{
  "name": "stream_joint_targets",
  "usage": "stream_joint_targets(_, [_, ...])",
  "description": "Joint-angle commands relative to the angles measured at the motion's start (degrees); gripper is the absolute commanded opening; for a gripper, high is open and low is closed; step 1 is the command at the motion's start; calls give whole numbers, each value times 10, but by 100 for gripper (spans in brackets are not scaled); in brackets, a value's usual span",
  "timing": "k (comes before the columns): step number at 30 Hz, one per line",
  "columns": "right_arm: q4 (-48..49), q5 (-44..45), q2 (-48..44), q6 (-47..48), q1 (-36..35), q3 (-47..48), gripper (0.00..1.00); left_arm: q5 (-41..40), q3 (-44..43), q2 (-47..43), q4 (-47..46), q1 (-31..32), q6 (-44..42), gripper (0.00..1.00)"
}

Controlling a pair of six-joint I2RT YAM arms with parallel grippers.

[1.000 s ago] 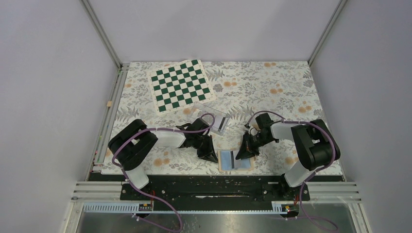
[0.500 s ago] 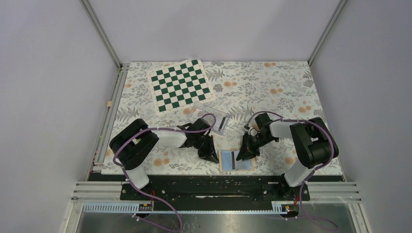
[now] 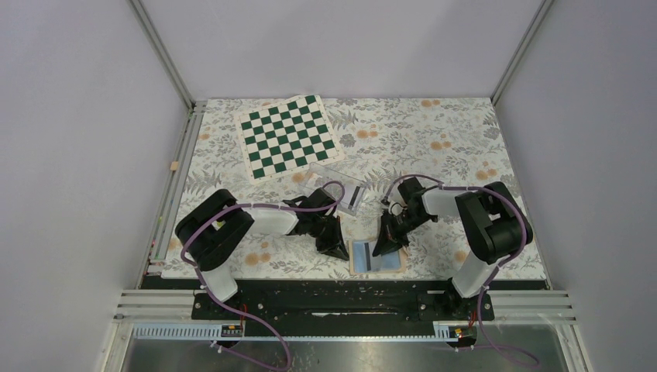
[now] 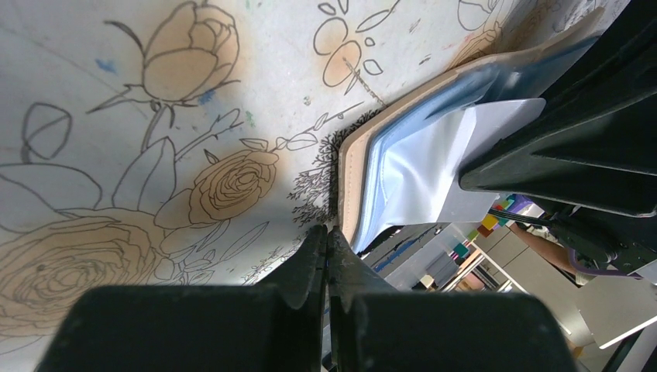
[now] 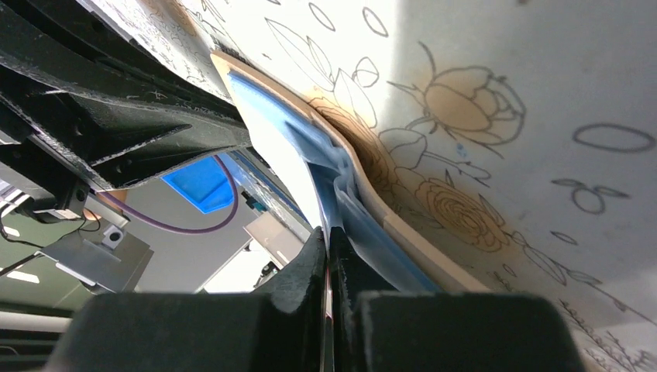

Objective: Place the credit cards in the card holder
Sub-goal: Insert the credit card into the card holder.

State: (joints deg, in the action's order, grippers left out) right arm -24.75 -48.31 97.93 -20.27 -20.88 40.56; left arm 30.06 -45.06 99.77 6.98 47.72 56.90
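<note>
The card holder (image 3: 387, 262) lies open near the table's front edge, tan rim with a light-blue inside. It also shows in the left wrist view (image 4: 350, 167) and the right wrist view (image 5: 407, 229). My right gripper (image 3: 382, 249) is shut on a credit card (image 3: 365, 252), a thin pale card, and holds it slanted onto the holder's blue inside. The card shows flat in the left wrist view (image 4: 488, 136) and edge-on between my right fingers (image 5: 326, 232). My left gripper (image 3: 338, 250) is shut, with its tip (image 4: 327, 232) against the holder's left edge. Another card shows in the clear plastic box.
A clear plastic box (image 3: 338, 187) stands just behind the two grippers. A green-and-white chessboard mat (image 3: 289, 136) lies at the back left. The black base rail (image 3: 341, 291) runs along the table's front edge, right below the holder.
My right gripper has shifted a little to the left with the card, further over the holder. The left gripper and the holder have stayed in place.
</note>
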Motion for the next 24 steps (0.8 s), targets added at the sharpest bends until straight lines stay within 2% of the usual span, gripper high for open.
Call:
stream_joint_targets(1, [-13, 27, 23, 9, -20, 6, 3, -77, 11, 40, 45, 9, -27, 0])
stream_joint_targets(4, [-24, 43, 11, 12, -22, 8, 8, -78, 11, 40, 46, 9, -26, 0])
stream_joint_targets(6, [-49, 71, -7, 17, -22, 12, 20, -78, 11, 40, 46, 9, -26, 0])
stream_joint_targets(13, [-106, 121, -68, 25, -26, 39, 42, -78, 11, 39, 46, 9, -27, 0])
stream_joint_targets(24, [-135, 150, -77, 28, -40, 46, 61, -78, 5, 40, 50, 11, -28, 0])
